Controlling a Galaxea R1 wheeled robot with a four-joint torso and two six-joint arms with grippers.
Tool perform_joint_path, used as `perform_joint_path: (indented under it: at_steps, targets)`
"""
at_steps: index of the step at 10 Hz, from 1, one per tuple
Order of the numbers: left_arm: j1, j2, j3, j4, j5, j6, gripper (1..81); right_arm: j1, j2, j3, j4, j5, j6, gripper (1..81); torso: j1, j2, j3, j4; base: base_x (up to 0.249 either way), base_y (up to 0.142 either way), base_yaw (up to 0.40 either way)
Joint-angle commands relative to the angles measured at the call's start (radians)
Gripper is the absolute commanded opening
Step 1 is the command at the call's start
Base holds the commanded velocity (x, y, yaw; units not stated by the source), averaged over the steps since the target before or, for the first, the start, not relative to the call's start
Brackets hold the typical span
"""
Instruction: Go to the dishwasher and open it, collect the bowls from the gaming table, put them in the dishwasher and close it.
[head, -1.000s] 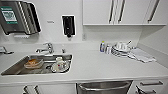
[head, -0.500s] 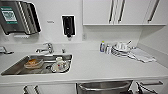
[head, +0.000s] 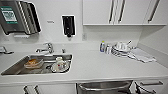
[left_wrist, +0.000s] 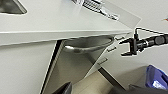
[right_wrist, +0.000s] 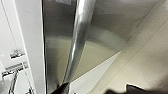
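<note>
Item 1, nearest: my right claw (left_wrist: 128, 46). Seen from the left wrist, its jaws are spread and grip nothing. It hangs in open air beside the drawer pulls (left_wrist: 111, 48).

Item 2: my left claw (left_wrist: 98, 90), low by the cabinet fronts. I cannot tell whether it is spread or pressed together.

Item 3: bar handle (right_wrist: 80, 37). It runs close past my right wrist camera, bright and bare, with nothing around it yet.

Item 4: the dishwasher (head: 105, 86). Its steel front sits under the worktop edge, straight ahead of me and right of the sink.
- Change over the last second: a small one. My right claw has come further into the head view at the bottom right, and the steel front lies at the bottom edge as before.
- Judgement: I am parked at the unit, and the opening step is not done.

Item 5: room for moving.
- The worktop (head: 100, 67) overhangs the door's top edge, so any pull must clear it.
- A blue object (left_wrist: 157, 77) lies low on the floor side, well apart from the door.

Item 6: sink (head: 15, 68), holding used dishes.

Item 7: stacked plates (head: 121, 50) and a cloth (head: 142, 56), at the back right of the worktop.

Item 8, farthest: wall cabinets (head: 100, 12) and a dark dispenser (head: 68, 25).
</note>
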Motion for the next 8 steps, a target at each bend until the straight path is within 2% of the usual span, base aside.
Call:
perform_joint_path:
  at_steps: [1,2,3,4,6,7,8]
  targets:
    - [-0.084,-0.031,0.019,0.016,0.005,0.003,81.1,0.140,0.000,-0.014,-0.001,-0.023,0.043,81.1,0.000,0.000,0.000,0.000,0.000,0.000,0.000]
    - [-0.084,-0.030,0.019,0.016,0.005,0.003,81.1,0.176,0.041,-0.041,-0.004,-0.090,0.105,81.1,0.000,0.000,0.000,0.000,0.000,0.000,0.000]
    - [-0.084,-0.031,0.018,0.016,0.006,0.003,81.1,0.222,0.075,-0.066,-0.004,-0.197,0.146,81.1,0.000,0.000,0.000,0.000,0.000,0.000,0.000]
    - [-0.084,-0.036,0.015,0.018,0.006,0.003,81.1,0.253,0.092,-0.072,-0.012,-0.250,0.177,81.1,0.000,0.000,0.000,0.000,0.000,0.000,0.000]
    - [-0.084,-0.033,0.012,0.016,0.005,0.003,81.1,0.287,0.093,-0.073,-0.016,-0.284,0.242,81.1,0.000,0.000,0.000,0.000,0.000,0.000,0.000]
    - [-0.084,-0.030,0.012,0.018,0.005,0.003,81.1,0.295,0.095,-0.080,-0.018,-0.327,0.292,81.1,0.000,0.000,0.000,0.000,0.000,0.000,0.000]
    - [-0.084,-0.030,0.010,0.018,0.006,0.003,81.1,0.296,0.096,-0.087,-0.030,-0.339,0.361,81.1,0.000,0.000,0.000,0.000,0.000,0.000,0.000]
